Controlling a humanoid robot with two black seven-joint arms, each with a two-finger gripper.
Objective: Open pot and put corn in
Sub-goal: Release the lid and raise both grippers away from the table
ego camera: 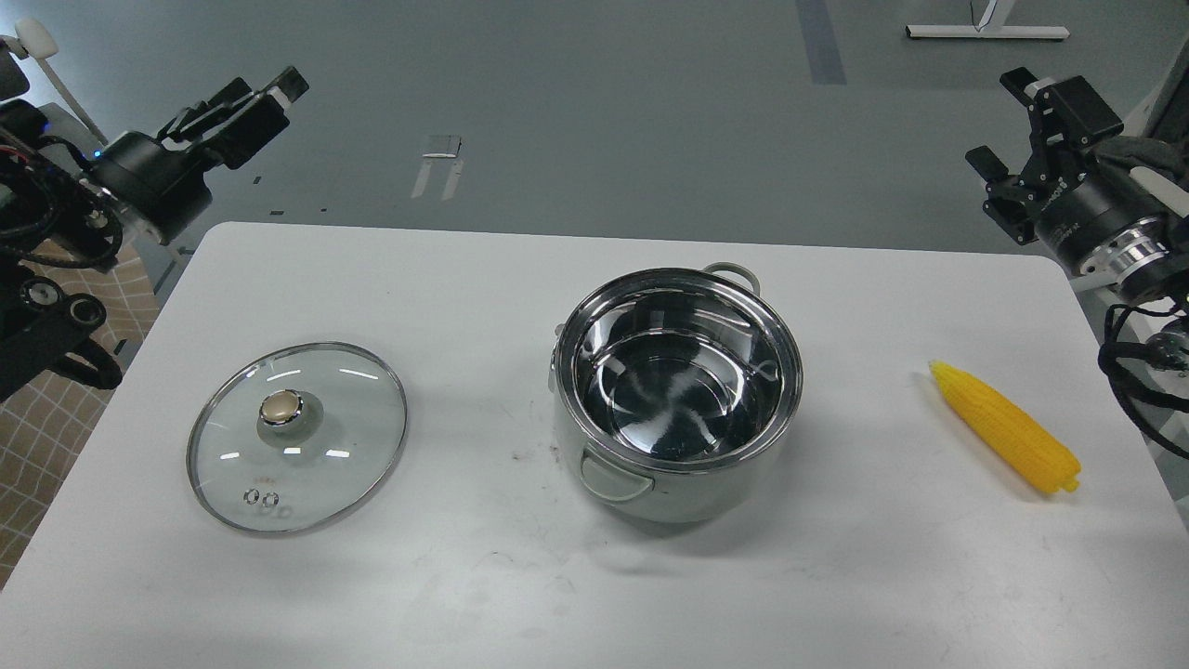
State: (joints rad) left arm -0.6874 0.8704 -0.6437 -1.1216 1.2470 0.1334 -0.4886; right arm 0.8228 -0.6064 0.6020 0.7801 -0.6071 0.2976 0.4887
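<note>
The pot (708, 492) stands open and empty at the table's middle, with its pale loop handles at the near left and the far right. Its glass lid (344, 418) with the gold knob (281, 407) lies flat on the table to the left. The corn (1008, 428) lies on the table to the right of the pot, its pointed end toward the pot. My left gripper (265, 88) is open and empty, raised beyond the table's far left corner. My right gripper (999, 121) is open and empty, raised beyond the far right corner, well above and behind the corn.
The white table (464, 279) ends close to the corn on the right. A checked cloth (28, 437) hangs off the left side. A chair with grey cloth (1138, 153) stands at the far right. Grey floor lies beyond.
</note>
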